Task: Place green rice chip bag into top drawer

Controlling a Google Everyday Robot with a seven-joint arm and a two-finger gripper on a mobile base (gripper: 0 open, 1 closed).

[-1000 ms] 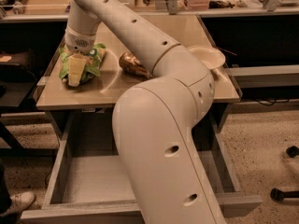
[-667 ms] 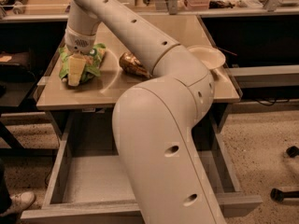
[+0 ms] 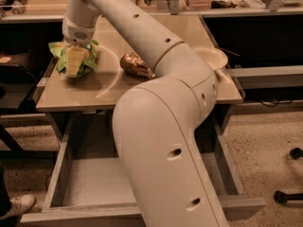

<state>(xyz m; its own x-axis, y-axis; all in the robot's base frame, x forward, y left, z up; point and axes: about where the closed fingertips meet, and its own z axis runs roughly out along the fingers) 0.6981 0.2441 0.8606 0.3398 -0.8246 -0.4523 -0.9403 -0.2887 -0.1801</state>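
Observation:
The green rice chip bag (image 3: 91,56) is at the left end of the tan table (image 3: 94,91). My gripper (image 3: 75,61) comes down on it from above and is shut on it, with a pale finger (image 3: 74,63) across the bag's middle. The bag looks held just off the tabletop. The top drawer (image 3: 90,181) is pulled open below the table's front edge, and its grey bottom is bare where it shows. My own arm hides the drawer's middle and right part.
A gold crushed can (image 3: 134,64) lies on the table right of the bag. A white bowl (image 3: 210,56) stands at the table's right end. A shoe (image 3: 16,205) is at the lower left and chair casters (image 3: 285,196) at the right.
The gripper and the bag have shifted together a little up and to the left over the table. The can, bowl and drawer have not moved.

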